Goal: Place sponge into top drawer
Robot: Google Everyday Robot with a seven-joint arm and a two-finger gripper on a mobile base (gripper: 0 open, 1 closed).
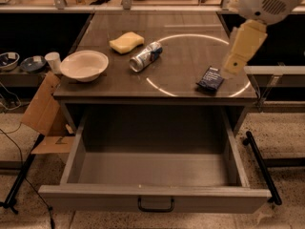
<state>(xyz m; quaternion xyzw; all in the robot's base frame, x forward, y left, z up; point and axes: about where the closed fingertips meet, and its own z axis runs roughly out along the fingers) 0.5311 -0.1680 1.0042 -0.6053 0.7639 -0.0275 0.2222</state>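
Note:
The pale yellow sponge lies on the brown tabletop at the back left. The top drawer is pulled open below the table, its grey inside bare, with a black bar handle on its front panel. My gripper, with cream-coloured fingers, hangs from the white arm at the upper right, above the right part of the tabletop and high up near a dark packet. It is far to the right of the sponge and holds nothing that I can see.
A silver can lies on its side next to the sponge. A white bowl sits at the table's left edge. A dark blue packet lies at the right. A white cup and cardboard stand to the left.

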